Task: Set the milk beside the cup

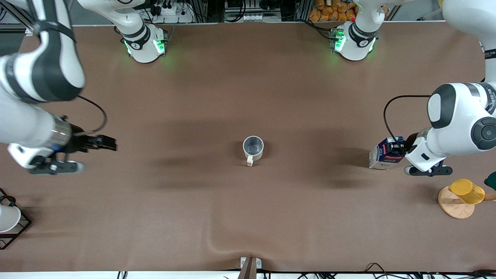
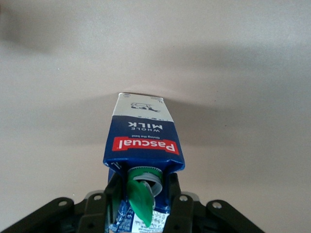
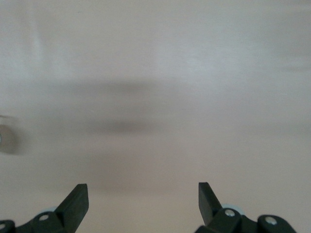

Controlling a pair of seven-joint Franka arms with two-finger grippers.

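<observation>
The cup (image 1: 253,148), a cream-white mug with a grey inside, stands in the middle of the table with its handle toward the front camera. My left gripper (image 1: 399,149) is shut on the top of the milk (image 1: 383,155), a dark-blue and white carton that stands on the left arm's end of the table, well apart from the cup. In the left wrist view the fingers (image 2: 182,204) clamp the milk (image 2: 143,141) at its green cap, with the gripper (image 2: 143,187) around the gable. My right gripper (image 1: 104,142) waits open and empty over the right arm's end of the table (image 3: 143,194).
A yellow cup (image 1: 467,190) lies on a round wooden stand (image 1: 453,205) near the left arm's hand. A black wire rack (image 1: 17,228) with a white cup (image 1: 7,217) stands at the right arm's end. The brown cloth has a fold (image 1: 217,236) near the front edge.
</observation>
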